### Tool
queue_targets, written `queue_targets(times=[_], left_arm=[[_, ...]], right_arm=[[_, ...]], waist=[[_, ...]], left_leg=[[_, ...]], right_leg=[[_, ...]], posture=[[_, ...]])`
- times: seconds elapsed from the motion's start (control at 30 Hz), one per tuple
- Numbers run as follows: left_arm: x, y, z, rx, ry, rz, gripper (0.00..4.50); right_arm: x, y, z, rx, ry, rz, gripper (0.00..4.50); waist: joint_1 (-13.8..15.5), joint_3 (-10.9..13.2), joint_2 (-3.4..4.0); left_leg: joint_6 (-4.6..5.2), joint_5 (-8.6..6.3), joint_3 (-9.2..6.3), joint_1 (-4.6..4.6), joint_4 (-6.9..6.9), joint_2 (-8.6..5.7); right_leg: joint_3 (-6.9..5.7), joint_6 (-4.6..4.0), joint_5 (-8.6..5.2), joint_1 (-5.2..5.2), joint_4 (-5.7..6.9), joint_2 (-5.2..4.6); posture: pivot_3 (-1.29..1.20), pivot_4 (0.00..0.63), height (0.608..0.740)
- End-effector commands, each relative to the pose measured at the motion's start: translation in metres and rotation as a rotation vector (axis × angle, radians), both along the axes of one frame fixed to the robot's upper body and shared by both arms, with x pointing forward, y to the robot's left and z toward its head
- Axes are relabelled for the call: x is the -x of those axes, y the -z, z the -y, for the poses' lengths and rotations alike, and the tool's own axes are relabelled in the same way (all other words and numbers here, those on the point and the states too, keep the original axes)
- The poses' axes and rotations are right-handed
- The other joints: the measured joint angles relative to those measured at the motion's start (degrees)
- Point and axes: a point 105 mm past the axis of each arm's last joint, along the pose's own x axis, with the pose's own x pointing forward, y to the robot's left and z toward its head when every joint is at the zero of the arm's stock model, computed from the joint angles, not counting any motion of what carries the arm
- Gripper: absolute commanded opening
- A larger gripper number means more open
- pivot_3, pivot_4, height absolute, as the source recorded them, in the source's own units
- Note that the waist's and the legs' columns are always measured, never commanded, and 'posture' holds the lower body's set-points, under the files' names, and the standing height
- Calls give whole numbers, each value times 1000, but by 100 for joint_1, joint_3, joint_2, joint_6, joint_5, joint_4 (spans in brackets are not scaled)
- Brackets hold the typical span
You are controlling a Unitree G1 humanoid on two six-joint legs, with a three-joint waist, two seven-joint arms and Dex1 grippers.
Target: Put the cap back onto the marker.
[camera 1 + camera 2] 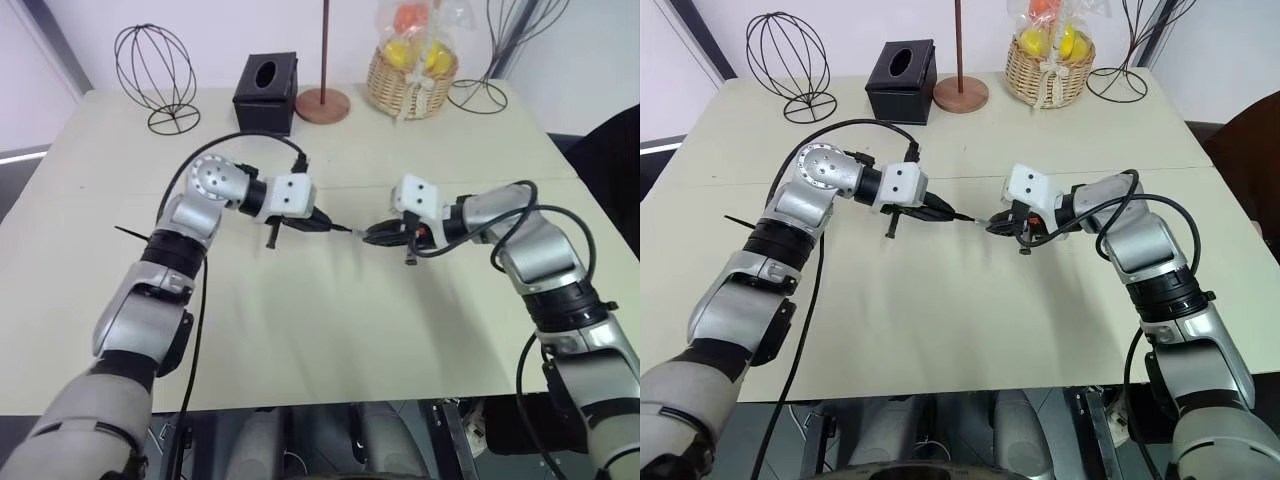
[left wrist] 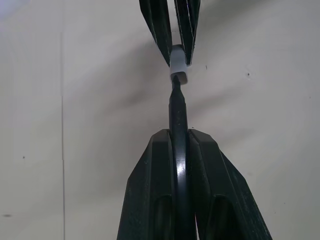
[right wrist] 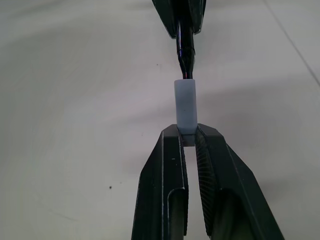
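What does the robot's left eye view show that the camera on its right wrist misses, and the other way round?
The left eye view takes in both silver arms and, along the table's far edge, a black tissue box, a woven basket and wire ornaments. The right wrist view reveals the ridged inner fingers pinching the small pale grey cylindrical cap, its open end meeting the thin black marker's tip. Both share the left gripper holding the marker and the right gripper holding the cap.
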Motion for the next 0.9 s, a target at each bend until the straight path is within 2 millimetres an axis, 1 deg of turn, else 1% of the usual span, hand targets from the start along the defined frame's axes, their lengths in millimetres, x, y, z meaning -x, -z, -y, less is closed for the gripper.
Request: queue_targets(times=[0.03, 0.23, 0.43, 0.53, 0.7, 0.9], left_arm=[[6, -3, 17, -25, 54, 63, 0], [6, 0, 31, -22, 46, 86, 0], [6, 1, 34, -9, 39, 91, 0], [8, 1, 37, -4, 45, 85, 0], [9, 0, 43, 8, 57, 85, 0], [14, 1, 53, 6, 93, 90, 0]], right_arm=[[-5, -16, -13, -2, -35, 85, 44], [-16, -20, -19, 6, -9, 111, 44], [-22, -24, -20, -5, 14, 139, 44], [-24, -31, -25, -17, 18, 171, 44], [-22, -40, -35, -33, -3, 197, 44], [-20, -45, -46, -46, -29, 208, 44]], waist=[[0, 0, 0], [-2, 0, 0], [-2, 0, 0], [-1, 0, 0], [-2, 0, 0], [-3, 0, 0]], left_leg=[[0, 0, 0, 0, 0, -7], [-2, 1, -4, 0, 0, -22], [-3, 2, -5, 0, 0, -24], [-4, 3, -5, 0, 0, -26], [-4, 3, -6, 0, 0, -27], [-5, 4, -7, 0, 0, -28]], right_leg=[[0, 0, 0, 0, 0, 0], [0, 0, 0, -2, 6, -6], [0, 0, 0, -3, 8, -9], [0, 0, 0, -3, 9, -10], [0, 0, 0, -3, 10, -12], [0, 0, 0, -3, 10, -12]], posture=[[0, 150, 740], [0, 150, 740], [0, 150, 740], [0, 150, 740], [0, 150, 740], [0, 150, 740]])
